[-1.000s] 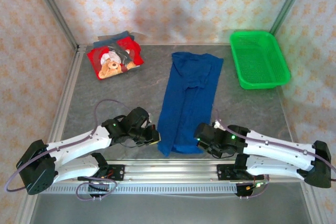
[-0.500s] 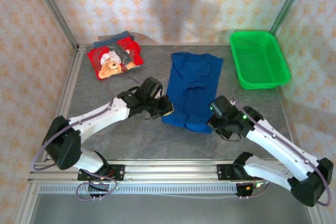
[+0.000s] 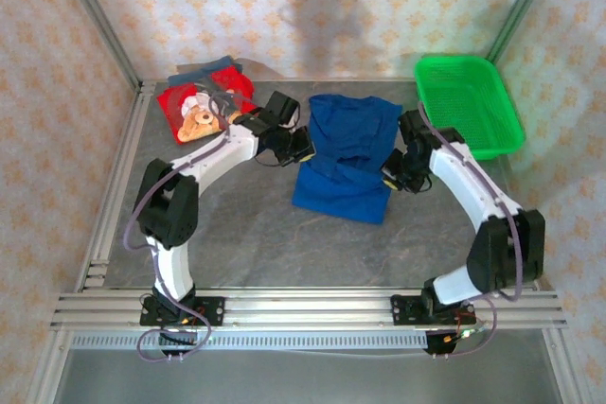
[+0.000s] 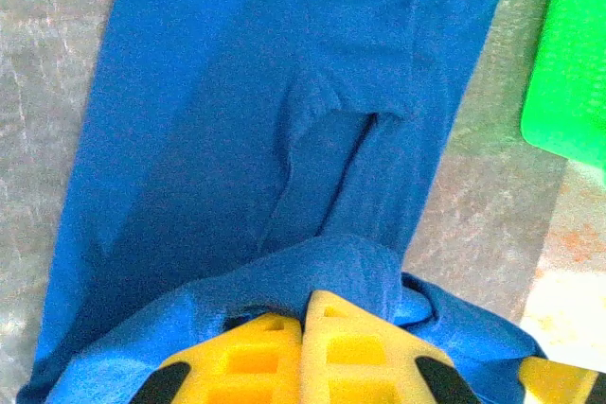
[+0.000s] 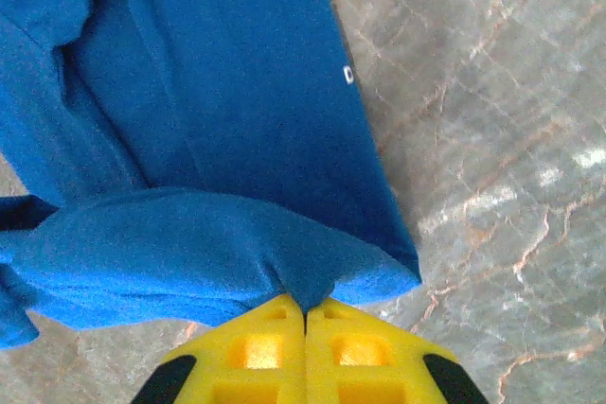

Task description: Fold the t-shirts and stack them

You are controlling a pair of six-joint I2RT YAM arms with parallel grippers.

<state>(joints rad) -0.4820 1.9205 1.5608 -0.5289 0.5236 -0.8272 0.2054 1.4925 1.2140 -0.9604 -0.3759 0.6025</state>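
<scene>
Hiding blue t-shirt (image 3: 346, 163) edge: left gripper (image 4: 303, 307), right gripper (image 5: 305, 307).

My left hand (image 4: 303, 314) runs off the bottom edge of its wrist view. I see just the tops of the yellow fingers (image 4: 251, 357), pressed together with the hem of the blue t-shirt (image 4: 218, 120) bunched over them. How much cloth sits between them is hidden. My right hand (image 5: 305, 314) is cut off the same way, its pinch buried under a fold that also covers part of the shirt beneath. A white mark (image 5: 347, 74) at the shirt's edge is too small to read. The green basket (image 4: 568, 54) is clipped by the right edge. From above, my left arm crosses a corner of the red teddy-bear t-shirt (image 3: 189, 113), and the darker shirts (image 3: 204, 71) under it show as a mere strip.
</scene>
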